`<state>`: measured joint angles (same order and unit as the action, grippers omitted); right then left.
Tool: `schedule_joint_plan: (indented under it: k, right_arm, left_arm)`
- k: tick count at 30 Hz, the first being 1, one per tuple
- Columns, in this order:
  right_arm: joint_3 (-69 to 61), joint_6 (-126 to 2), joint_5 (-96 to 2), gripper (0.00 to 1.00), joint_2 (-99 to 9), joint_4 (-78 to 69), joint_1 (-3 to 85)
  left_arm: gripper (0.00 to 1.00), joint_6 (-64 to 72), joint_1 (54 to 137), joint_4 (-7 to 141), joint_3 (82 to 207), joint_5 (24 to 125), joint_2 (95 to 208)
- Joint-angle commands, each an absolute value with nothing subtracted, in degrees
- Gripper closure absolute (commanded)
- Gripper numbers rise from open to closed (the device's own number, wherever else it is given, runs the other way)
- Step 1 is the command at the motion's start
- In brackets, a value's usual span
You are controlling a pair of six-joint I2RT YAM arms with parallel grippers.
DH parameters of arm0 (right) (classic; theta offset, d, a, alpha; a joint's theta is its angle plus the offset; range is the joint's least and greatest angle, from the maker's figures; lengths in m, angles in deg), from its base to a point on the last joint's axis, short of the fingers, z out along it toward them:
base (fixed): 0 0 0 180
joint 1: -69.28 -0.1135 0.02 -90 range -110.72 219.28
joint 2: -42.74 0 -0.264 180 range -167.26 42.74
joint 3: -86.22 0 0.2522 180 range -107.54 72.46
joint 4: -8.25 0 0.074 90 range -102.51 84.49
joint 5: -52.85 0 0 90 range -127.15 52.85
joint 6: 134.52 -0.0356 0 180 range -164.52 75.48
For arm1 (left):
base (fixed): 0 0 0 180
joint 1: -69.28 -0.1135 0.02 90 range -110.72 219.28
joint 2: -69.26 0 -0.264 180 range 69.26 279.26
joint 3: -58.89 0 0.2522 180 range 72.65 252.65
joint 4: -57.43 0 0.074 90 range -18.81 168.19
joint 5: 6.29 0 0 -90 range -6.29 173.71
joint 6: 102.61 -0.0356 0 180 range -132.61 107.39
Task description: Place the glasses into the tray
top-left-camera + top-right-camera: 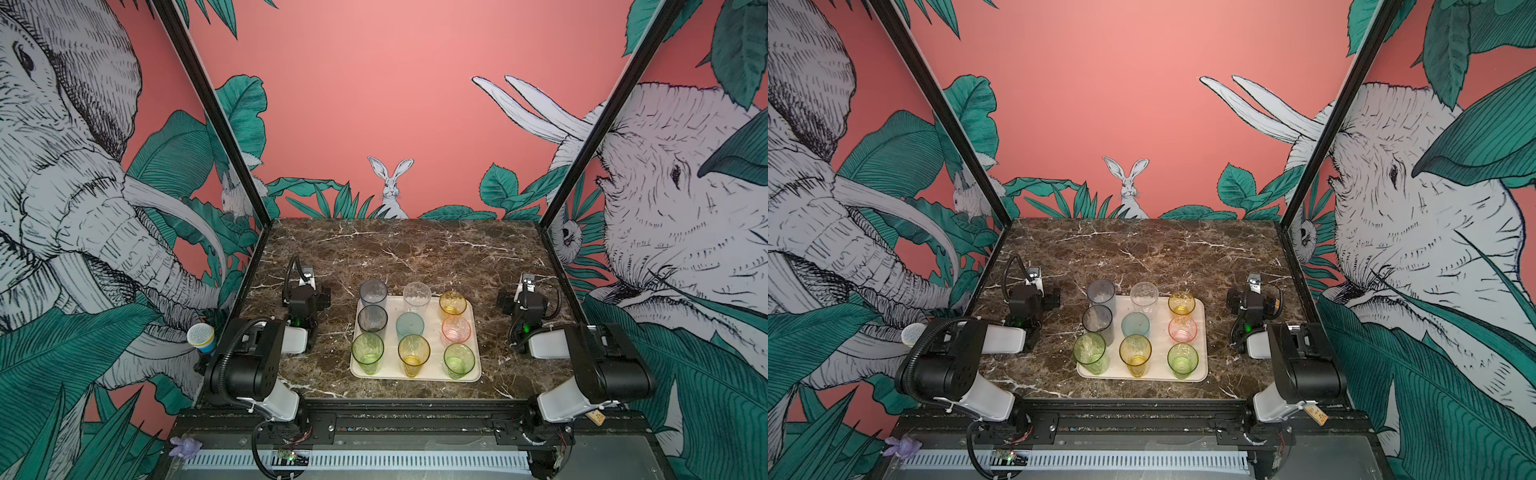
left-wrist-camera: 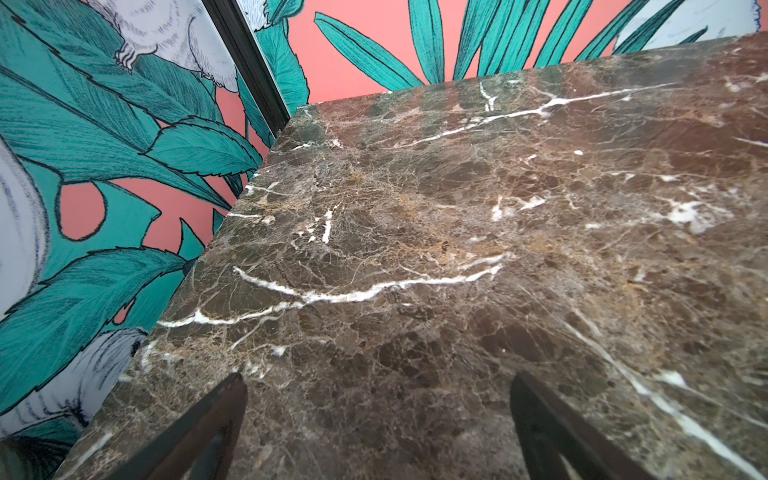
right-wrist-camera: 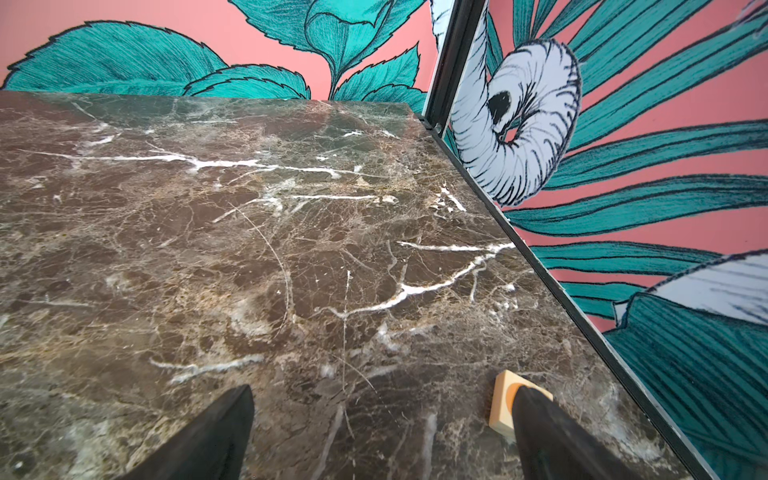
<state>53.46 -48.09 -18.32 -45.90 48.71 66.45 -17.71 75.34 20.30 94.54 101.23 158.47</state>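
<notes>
Translucent tapered glasses (image 1: 413, 349), shallow cream tray (image 1: 433, 332), veined marble tabletop (image 1: 395, 249)

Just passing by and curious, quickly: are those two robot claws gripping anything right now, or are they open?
Left gripper: open, holding nothing.
Right gripper: open, holding nothing.

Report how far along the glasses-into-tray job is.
Done: all nine glasses stand upright in three rows on the tray. In hand: nothing; the left tool and right tool are open and empty over the marble table, either side of the tray. Left: nothing visible.
</notes>
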Motion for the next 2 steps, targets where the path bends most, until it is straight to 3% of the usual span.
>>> schedule_joint_plan:
  k: [1,2]
  right_arm:
    - [53.02,-47.82,-18.42,0.01,-45.91,51.90,66.78]
    - [52.95,-47.78,-18.39,0.01,-45.86,51.76,66.70]
  left_arm:
    - [0.00,-17.27,74.68,19.18,95.13,100.55,158.21]
    - [0.01,-17.27,74.75,19.03,94.96,100.50,158.12]
